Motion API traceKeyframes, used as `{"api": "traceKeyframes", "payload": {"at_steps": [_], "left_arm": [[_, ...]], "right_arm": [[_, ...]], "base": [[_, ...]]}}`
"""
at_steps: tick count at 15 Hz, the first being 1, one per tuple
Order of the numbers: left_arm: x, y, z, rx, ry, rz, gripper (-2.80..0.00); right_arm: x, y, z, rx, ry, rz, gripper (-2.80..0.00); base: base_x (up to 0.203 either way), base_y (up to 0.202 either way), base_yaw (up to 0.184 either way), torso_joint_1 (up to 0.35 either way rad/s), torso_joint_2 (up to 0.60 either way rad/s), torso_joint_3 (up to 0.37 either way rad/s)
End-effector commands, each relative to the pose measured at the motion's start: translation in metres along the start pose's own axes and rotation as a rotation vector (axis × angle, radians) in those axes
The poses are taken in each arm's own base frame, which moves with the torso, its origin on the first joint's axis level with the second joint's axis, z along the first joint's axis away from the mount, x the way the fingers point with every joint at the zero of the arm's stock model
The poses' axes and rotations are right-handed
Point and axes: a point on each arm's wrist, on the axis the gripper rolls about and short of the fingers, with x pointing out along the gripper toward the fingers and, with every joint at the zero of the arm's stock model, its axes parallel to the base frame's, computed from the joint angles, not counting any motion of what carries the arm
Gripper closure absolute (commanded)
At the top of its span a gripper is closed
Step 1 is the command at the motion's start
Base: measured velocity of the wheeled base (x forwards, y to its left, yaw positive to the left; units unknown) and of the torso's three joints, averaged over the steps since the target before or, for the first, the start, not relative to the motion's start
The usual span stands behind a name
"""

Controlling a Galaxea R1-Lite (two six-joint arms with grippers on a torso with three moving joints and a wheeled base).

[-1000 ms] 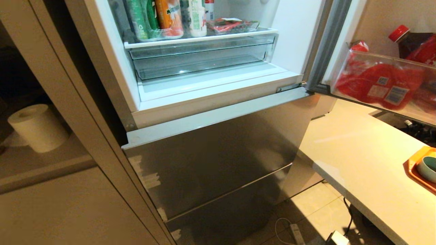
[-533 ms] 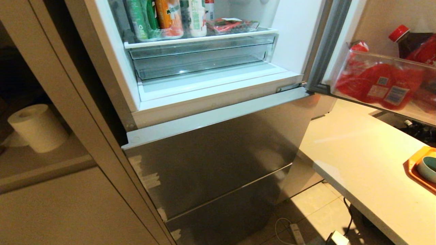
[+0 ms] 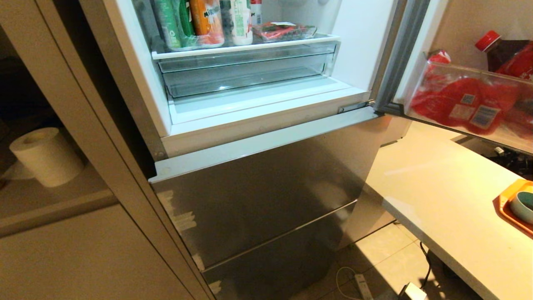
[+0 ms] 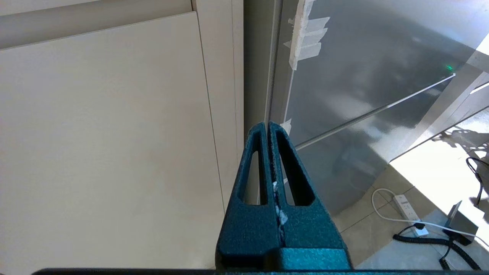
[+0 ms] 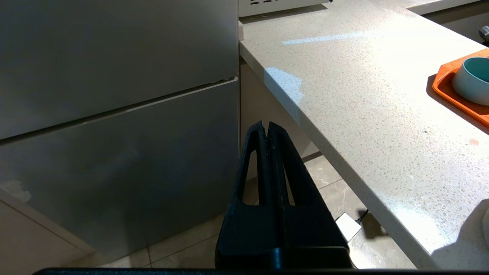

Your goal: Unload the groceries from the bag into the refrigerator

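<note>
- Teal left gripper (image 4: 268, 128) is pressed fully together and holds nothing; it hangs low before the seam between a beige cabinet (image 4: 107, 145) and the refrigerator (image 4: 355, 88), whose lower steel doors carry pale tape scraps (image 4: 305, 42)
- Black right gripper (image 5: 266, 128) is likewise closed tight and empty, hanging just off the corner where the refrigerator's lower doors meet the pale speckled counter (image 5: 344, 95)
- Neither arm shows in the head view, so both look parked
- Further out on the counter an orange tray (image 5: 445, 86) carries a pale bowl (image 5: 473, 78); cables and a power strip (image 4: 407, 202) lie on the floor
- In the head view the refrigerator's upper compartment stands open: bottles (image 3: 204, 21) and a clear pack with something red (image 3: 283, 31) sit on the shelf above a clear drawer (image 3: 245, 71); the swung door (image 3: 399, 54) holds red packets (image 3: 462, 104) in its bin
- The bag is in none of the views, so I cannot tell where it is
- What has just changed: nothing that I can see; against both earlier head pictures the shelf, door, paper roll (image 3: 46, 156) and counter lie the same, and no arm has entered
- My reading: groceries are already on the shelf and both grippers are empty, so this is either a pause or the end of the loading, with the door not yet closed
</note>
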Motion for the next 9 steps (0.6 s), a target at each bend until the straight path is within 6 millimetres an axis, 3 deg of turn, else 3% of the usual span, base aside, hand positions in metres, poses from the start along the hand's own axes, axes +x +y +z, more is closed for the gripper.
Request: {"api": "traceKeyframes", "payload": {"at_steps": [1, 7, 9], "left_arm": [[0.0000, 0.0000, 0.0000, 0.000, 0.000, 0.000, 0.00], [0.0000, 0.0000, 0.0000, 0.000, 0.000, 0.000, 0.00], [0.0000, 0.0000, 0.0000, 0.000, 0.000, 0.000, 0.00]], "right_arm": [[0.0000, 0.0000, 0.0004, 0.000, -0.001, 0.001, 0.00], [0.0000, 0.0000, 0.0005, -0.002, -0.001, 0.002, 0.00], [0.0000, 0.0000, 0.0005, 0.000, -0.001, 0.002, 0.00]], "base": [[0.000, 0.000, 0.000, 0.000, 0.00, 0.000], [0.000, 0.000, 0.000, 0.000, 0.00, 0.000], [-0.153, 0.000, 0.002, 0.012, 0.00, -0.004]]}}
